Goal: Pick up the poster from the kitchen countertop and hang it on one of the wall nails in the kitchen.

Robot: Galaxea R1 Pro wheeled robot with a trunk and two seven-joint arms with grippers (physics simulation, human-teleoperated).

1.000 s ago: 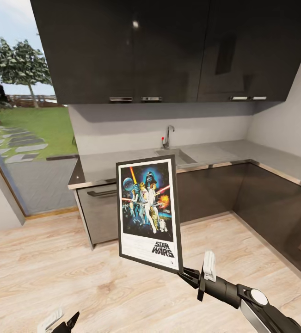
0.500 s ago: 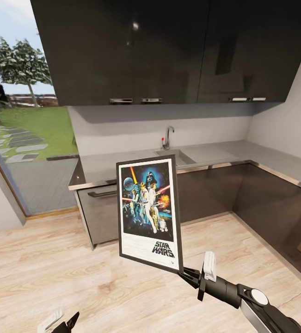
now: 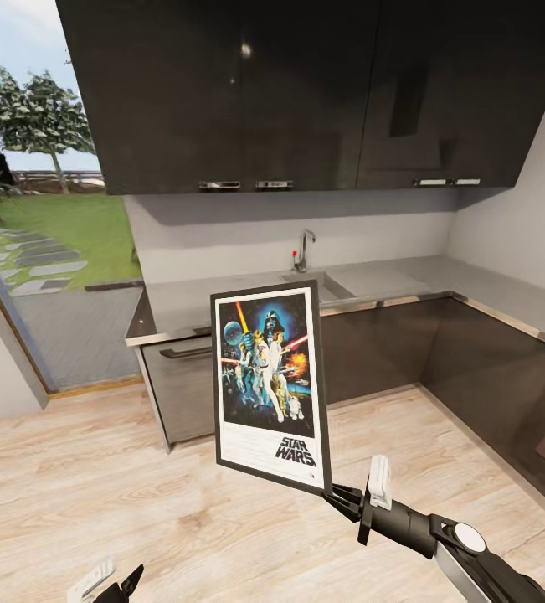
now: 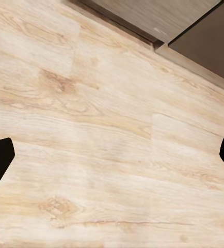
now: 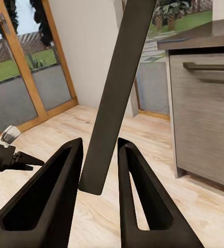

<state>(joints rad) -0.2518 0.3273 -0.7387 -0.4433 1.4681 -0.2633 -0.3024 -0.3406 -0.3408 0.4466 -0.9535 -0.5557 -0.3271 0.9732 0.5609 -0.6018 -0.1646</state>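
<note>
Low and to the left of the poster (image 3: 270,387), the left gripper (image 3: 105,579) hangs over the wooden floor (image 3: 79,486); its jaws stand wide apart with only floorboards between them, holding nothing. The poster stands upright in mid-air in front of the bench (image 3: 247,295), its long axis near vertical and leaning slightly, printed face turned toward the head camera, the "STAR WARS" logo at its lower end. Its lower right corner sits in the right gripper (image 3: 336,496), below and to the right of the poster. In the right wrist view that gripper's (image 5: 99,170) jaws are closed narrow on the frame's dark edge (image 5: 117,93), one finger on each side. Behind the poster, the sink (image 3: 318,280) and tap (image 3: 304,247) are set in the bench, under dark wall cabinets (image 3: 289,92).
</note>
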